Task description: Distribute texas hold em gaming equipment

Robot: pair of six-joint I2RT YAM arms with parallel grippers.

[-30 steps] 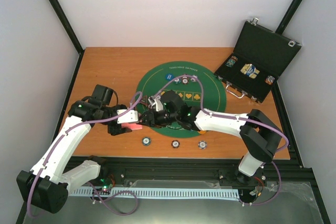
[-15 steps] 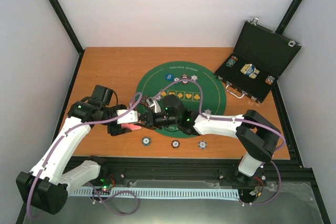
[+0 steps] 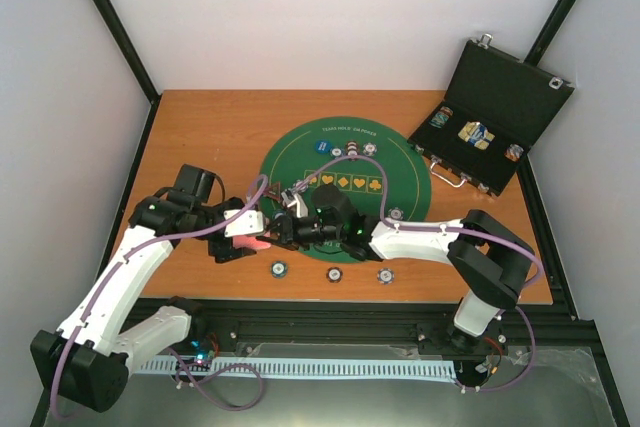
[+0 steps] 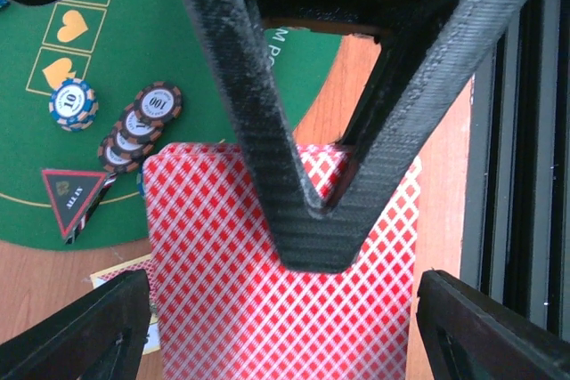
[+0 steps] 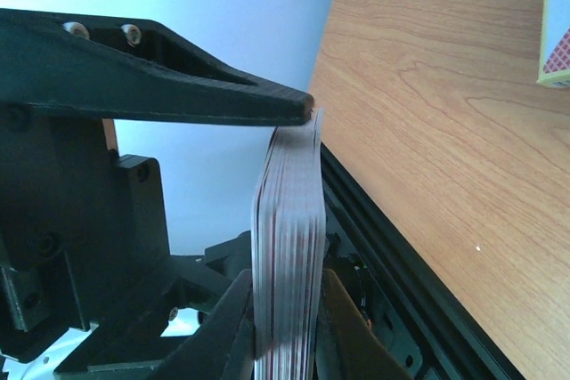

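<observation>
Neatly squared, red-latticed card deck

One deck of red-backed cards. Three poker chips in a row on bare wood at the near side: left one, middle one, right one. One chip at the right rim of the single green mat. At the mat's far side, one blue chip and at least two striped ones. From the left wrist, one blue "10" chip, about four overlapping dark chips, one triangular marker. One black case.
</observation>
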